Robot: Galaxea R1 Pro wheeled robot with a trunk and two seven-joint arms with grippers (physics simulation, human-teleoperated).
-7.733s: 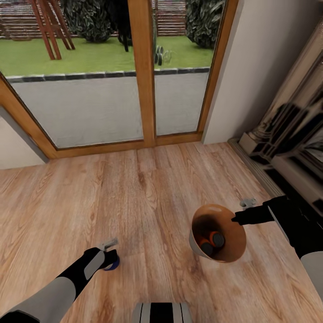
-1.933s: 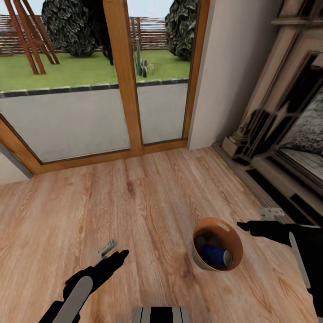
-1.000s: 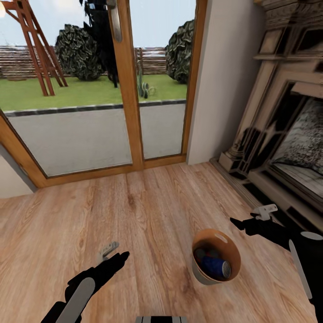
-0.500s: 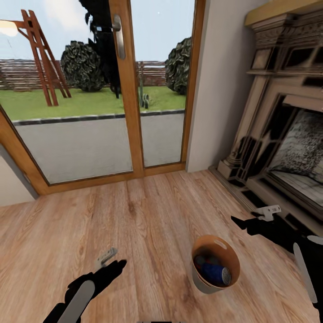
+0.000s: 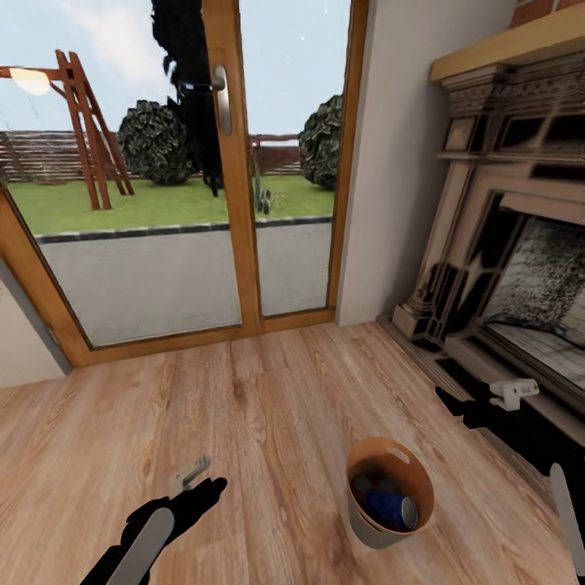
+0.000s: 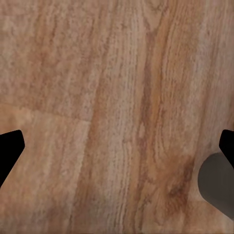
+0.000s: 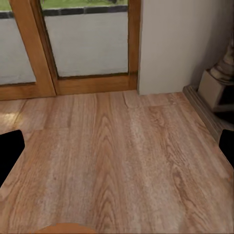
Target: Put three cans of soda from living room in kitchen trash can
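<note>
The trash can (image 5: 367, 530) stands upright on the plank floor, pale grey outside and brown inside. A dark blue soda can (image 5: 389, 509) lies in it, with another can (image 5: 362, 486) partly hidden behind it; I cannot make out a third. My left gripper (image 5: 205, 489) hovers open over bare floor to the trash can's left, its fingers (image 6: 9, 148) spread wide. My right gripper (image 5: 453, 404) is open beyond the trash can's right side, apart from it. In the right wrist view, the trash can's brown rim (image 7: 61, 228) sits at the picture's edge.
Wood-framed glass doors (image 5: 231, 179) close the room ahead, with a garden behind them. A pale wall corner (image 5: 390, 162) and the ornate fireplace (image 5: 520, 268) with its raised hearth stand to the right. Plank floor (image 5: 268, 406) stretches between the doors and me.
The camera has tilted up, so the doors and fireplace show more and the trash can sits lower in the picture. My right gripper has drifted a little to the right.
</note>
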